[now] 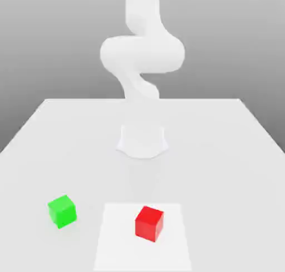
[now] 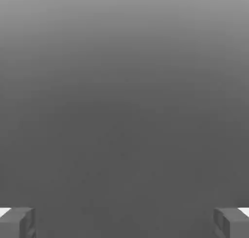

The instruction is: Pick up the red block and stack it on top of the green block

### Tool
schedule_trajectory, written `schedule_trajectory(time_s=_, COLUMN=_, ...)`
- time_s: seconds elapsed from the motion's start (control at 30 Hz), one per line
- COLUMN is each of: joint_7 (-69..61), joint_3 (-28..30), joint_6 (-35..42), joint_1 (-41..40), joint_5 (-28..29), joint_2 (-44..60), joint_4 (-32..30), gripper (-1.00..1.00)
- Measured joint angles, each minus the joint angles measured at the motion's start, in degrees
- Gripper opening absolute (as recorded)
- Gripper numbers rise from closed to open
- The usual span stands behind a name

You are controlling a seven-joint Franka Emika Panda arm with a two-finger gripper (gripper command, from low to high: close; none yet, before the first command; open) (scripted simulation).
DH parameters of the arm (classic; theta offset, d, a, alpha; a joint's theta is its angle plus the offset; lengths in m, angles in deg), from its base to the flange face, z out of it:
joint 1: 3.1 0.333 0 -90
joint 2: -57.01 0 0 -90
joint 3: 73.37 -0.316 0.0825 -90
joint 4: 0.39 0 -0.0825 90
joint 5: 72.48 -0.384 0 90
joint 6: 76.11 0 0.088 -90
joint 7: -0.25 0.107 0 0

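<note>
Starting the approach step: red block [image 1: 149,223] sits near the surface [image 1: 222,154] front edge, green block [image 1: 62,211] apart toward its front-left corner. My end effector [image 2: 124,222] is wide, empty. Next: descend, straddle red block squarely.

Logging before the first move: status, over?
Gripper open, holding nothing. Small red cube on the white table, untouched. Small green cube apart, toward the exterior view's left, top bare. Nothing between them.
</note>
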Motion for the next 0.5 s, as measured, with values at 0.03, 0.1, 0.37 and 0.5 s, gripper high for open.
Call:
schedule_trajectory(time_s=0.03, joint_7=0.80, joint_3=0.04, joint_6=-1.32, joint_1=0.06, joint_5=-0.71, joint_2=2.40, joint_4=-1.21, gripper=0.00)
schedule_trajectory(time_s=0.1, joint_7=2.34, joint_3=-0.06, joint_6=-3.76, joint_1=0.14, joint_5=-1.95, joint_2=6.81, joint_4=-3.46, gripper=0.00)
schedule_trajectory(time_s=0.37, joint_7=9.77, joint_3=-1.77, joint_6=-13.09, joint_1=0.08, joint_5=-4.57, joint_2=23.61, joint_4=-12.11, gripper=0.00)
schedule_trajectory(time_s=0.5, joint_7=14.98, joint_3=-3.00, joint_6=-17.84, joint_1=-0.37, joint_5=-3.76, joint_2=31.89, joint_4=-16.45, gripper=0.00)
